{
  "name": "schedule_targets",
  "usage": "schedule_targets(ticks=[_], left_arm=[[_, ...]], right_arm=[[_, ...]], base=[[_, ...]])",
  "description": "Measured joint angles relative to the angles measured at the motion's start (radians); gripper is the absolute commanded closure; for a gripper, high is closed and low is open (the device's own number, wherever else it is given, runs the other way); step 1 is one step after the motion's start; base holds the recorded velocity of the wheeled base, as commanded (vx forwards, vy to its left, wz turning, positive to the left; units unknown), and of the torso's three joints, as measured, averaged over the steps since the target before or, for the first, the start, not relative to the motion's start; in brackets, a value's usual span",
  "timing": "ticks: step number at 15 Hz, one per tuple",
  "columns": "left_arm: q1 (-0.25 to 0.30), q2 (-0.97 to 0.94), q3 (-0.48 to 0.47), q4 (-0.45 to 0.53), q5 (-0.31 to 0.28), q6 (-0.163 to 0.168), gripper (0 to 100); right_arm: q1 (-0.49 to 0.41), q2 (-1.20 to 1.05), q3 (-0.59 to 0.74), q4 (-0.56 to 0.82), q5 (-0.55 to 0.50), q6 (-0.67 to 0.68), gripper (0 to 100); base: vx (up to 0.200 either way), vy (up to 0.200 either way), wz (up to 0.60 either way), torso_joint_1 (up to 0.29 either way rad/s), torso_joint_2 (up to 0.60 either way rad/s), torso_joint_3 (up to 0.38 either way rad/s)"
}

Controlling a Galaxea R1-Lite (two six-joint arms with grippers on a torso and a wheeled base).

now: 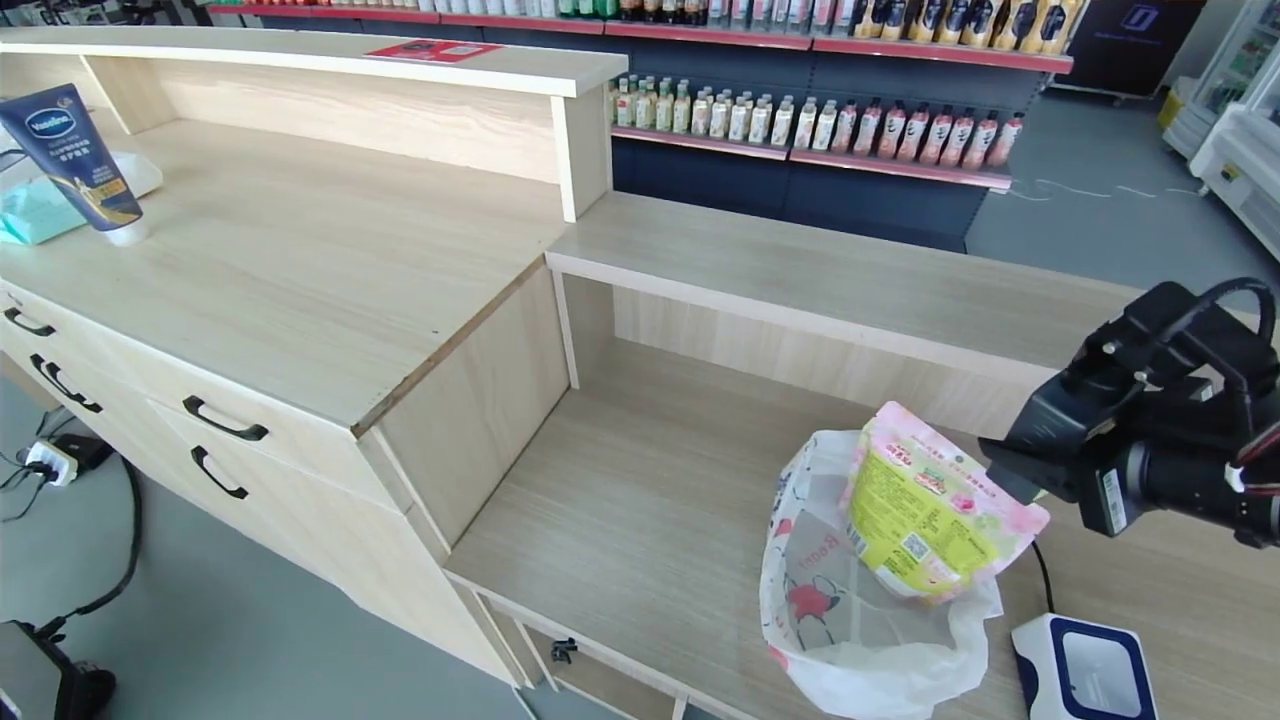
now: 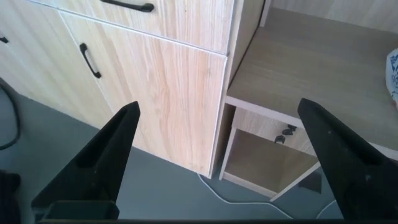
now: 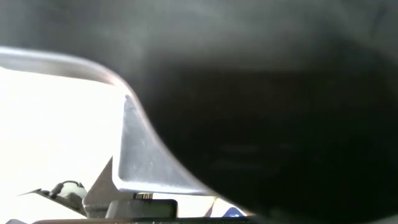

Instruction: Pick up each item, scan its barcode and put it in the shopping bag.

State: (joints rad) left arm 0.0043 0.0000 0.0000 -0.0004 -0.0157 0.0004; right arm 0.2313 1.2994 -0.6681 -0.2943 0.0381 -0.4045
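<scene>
A pink and yellow-green snack pouch (image 1: 925,510) stands tilted in the mouth of the white printed shopping bag (image 1: 830,610) on the lower desk. My right gripper (image 1: 1010,465) is shut on the pouch's upper right edge. In the right wrist view, something dark lies close against the lens. A white and navy barcode scanner (image 1: 1085,670) sits just right of the bag. On the raised counter at the far left stands a blue lotion tube (image 1: 75,160), with a teal tissue pack (image 1: 35,210) beside it. My left gripper (image 2: 217,155) hangs open over the floor in front of the cabinet, holding nothing.
The raised counter (image 1: 300,260) drops to the lower desk (image 1: 640,500) by a side wall. Drawers with black handles (image 1: 225,420) face the floor. A power strip and cables (image 1: 50,460) lie on the floor at left. Bottle shelves (image 1: 800,120) stand behind.
</scene>
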Motion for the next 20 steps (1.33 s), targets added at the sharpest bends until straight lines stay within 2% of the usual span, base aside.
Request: schedule_targets(ticks=[2,4,7,10,13,16,20], left_arm=[[-0.002,0.0,0.0,0.0,0.0,0.0,0],[-0.002,0.0,0.0,0.0,0.0,0.0,0],[-0.002,0.0,0.0,0.0,0.0,0.0,0],[-0.001,0.0,0.0,0.0,0.0,0.0,0],[-0.001,0.0,0.0,0.0,0.0,0.0,0],[-0.001,0.0,0.0,0.0,0.0,0.0,0],[-0.001,0.0,0.0,0.0,0.0,0.0,0]], right_arm=[[-0.068,0.078,0.004,-0.073,0.09,0.001,100],[-0.128,0.157,0.007,-0.146,0.293,-0.029,100],[-0.218,0.247,0.009,-0.147,0.528,-0.167,100],[-0.279,0.289,0.067,-0.148,0.643,-0.291,100],[-0.345,0.321,0.165,-0.155,0.836,-0.52,100],[-0.389,0.362,0.231,-0.145,0.933,-0.684,100],[-0.455,0.409,0.261,-0.14,0.958,-0.753,100]], base=[[0.0,0.0,0.0,0.0,0.0,0.0],[0.0,0.0,0.0,0.0,0.0,0.0],[0.0,0.0,0.0,0.0,0.0,0.0],[0.0,0.0,0.0,0.0,0.0,0.0],[0.0,0.0,0.0,0.0,0.0,0.0],[0.0,0.0,0.0,0.0,0.0,0.0],[0.0,0.0,0.0,0.0,0.0,0.0]])
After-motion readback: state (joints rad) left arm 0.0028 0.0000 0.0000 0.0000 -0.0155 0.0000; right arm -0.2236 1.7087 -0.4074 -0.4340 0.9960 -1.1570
